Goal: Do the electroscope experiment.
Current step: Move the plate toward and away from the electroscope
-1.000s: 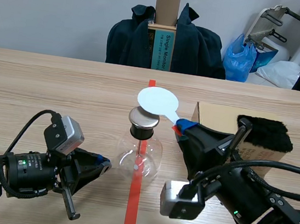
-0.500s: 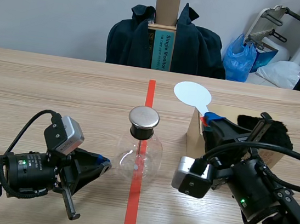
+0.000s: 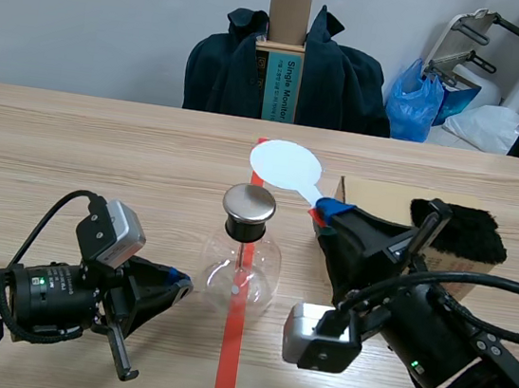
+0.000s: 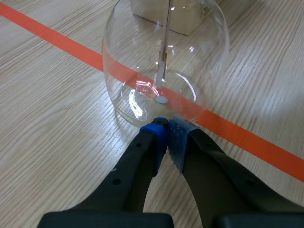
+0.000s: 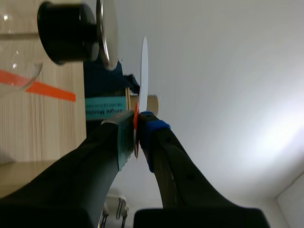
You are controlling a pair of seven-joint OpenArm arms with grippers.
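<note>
Returned toward the flask, the right gripper pinches the white disc.

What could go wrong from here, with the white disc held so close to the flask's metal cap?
The right end effector pinches the white disc only by its thin stem, so it may twist or slip if it presses the metal cap.
The round glass flask looks easy to tip; the shut left end effector sits right at its base, and a nudge from either arm could roll it.
</note>
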